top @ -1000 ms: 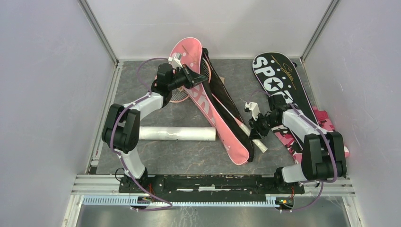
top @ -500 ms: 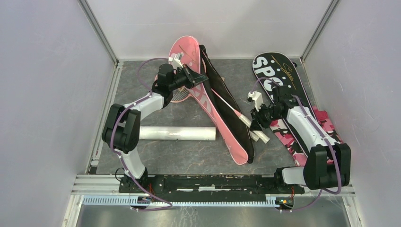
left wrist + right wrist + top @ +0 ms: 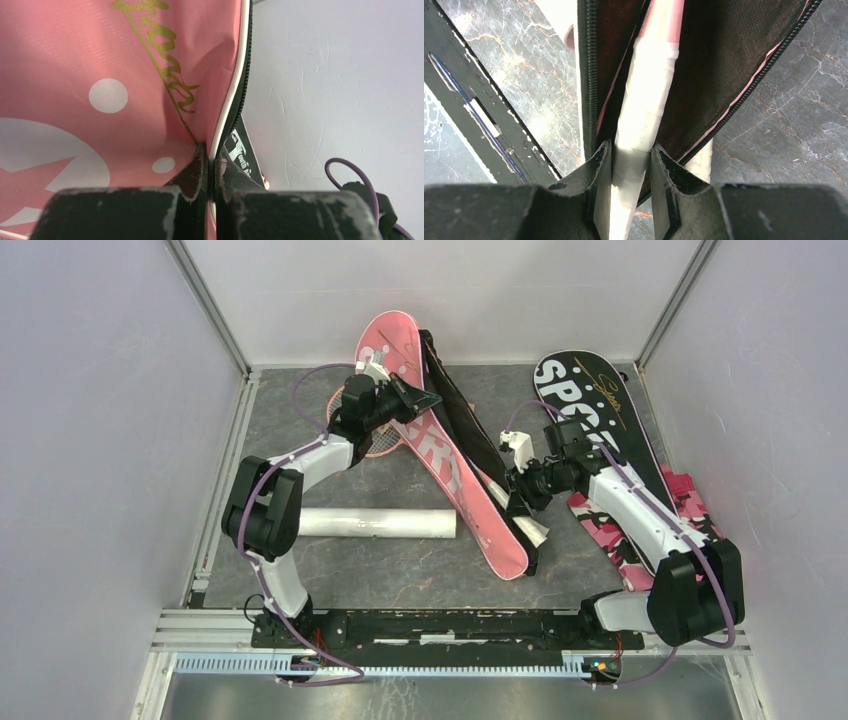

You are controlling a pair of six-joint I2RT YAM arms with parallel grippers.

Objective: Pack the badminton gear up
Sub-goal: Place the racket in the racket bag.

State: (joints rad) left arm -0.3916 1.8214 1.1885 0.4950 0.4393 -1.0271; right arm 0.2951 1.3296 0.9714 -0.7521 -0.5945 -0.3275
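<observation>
A pink racket cover (image 3: 455,480) printed "SPORT" lies diagonally across the middle of the table, unzipped, with its black flap (image 3: 462,410) open beside it. My left gripper (image 3: 413,400) is shut on the cover's zipped edge near its wide end; in the left wrist view (image 3: 211,165) the pink cover (image 3: 125,75) fills the left half of the frame. My right gripper (image 3: 520,495) is shut on a racket's white-taped handle (image 3: 649,100), which runs into the cover's dark lining (image 3: 734,50). A racket head (image 3: 372,443) shows under the left arm. The white tube (image 3: 375,523) lies at front left. No shuttlecocks show.
A black "SPORT" cover (image 3: 590,410) lies at the back right. Pink camouflage cloth (image 3: 640,540) lies under the right arm. White walls close in the back and both sides. The arm bases' rail (image 3: 450,625) runs along the near edge.
My right gripper has moved left and a little back with the racket handle, and the handle now lies in line with the cover. My left gripper has stayed roughly in place, still holding the cover's edge.
</observation>
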